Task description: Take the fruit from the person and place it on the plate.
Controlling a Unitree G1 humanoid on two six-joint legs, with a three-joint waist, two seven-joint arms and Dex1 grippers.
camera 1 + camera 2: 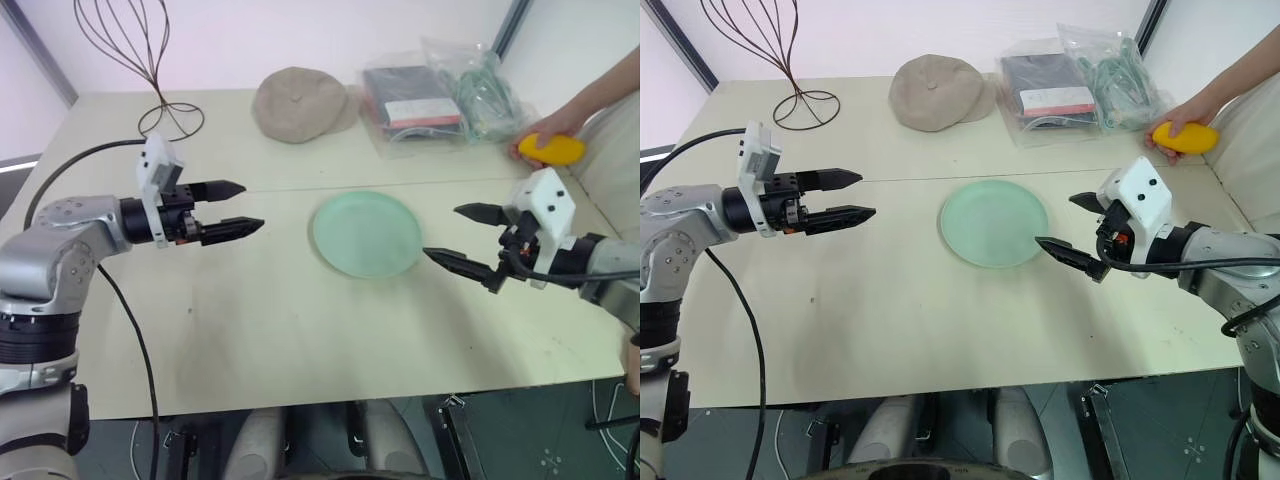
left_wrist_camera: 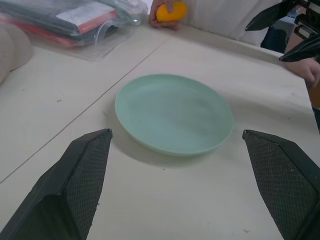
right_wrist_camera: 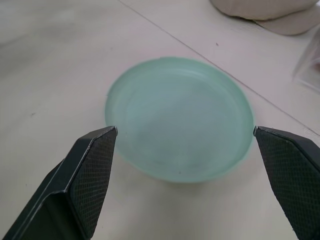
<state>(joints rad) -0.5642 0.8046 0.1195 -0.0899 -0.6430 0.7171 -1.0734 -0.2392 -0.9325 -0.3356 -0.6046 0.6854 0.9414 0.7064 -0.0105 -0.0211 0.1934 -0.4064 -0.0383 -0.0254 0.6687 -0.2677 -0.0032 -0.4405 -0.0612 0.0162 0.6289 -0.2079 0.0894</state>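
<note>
The fruit (image 1: 551,149), yellow-orange and oval, is at the table's far right edge, with the person's hand (image 1: 527,148) closed over it; the forearm reaches in from the right. The pale mint-green plate (image 1: 367,234) lies flat and empty in the middle of the table. My left gripper (image 1: 252,206) hovers open to the left of the plate, pointing toward it. My right gripper (image 1: 441,231) hovers open at the plate's right edge, pointing left, well short of the fruit. Both wrist views look at the plate (image 2: 174,112) (image 3: 180,117) between wide-spread fingers.
A beige cap (image 1: 298,103) lies at the back centre, with clear plastic bags of items (image 1: 430,95) to its right. A wire stand (image 1: 150,70) rises at the back left. A black cable (image 1: 130,330) hangs across the left front of the table.
</note>
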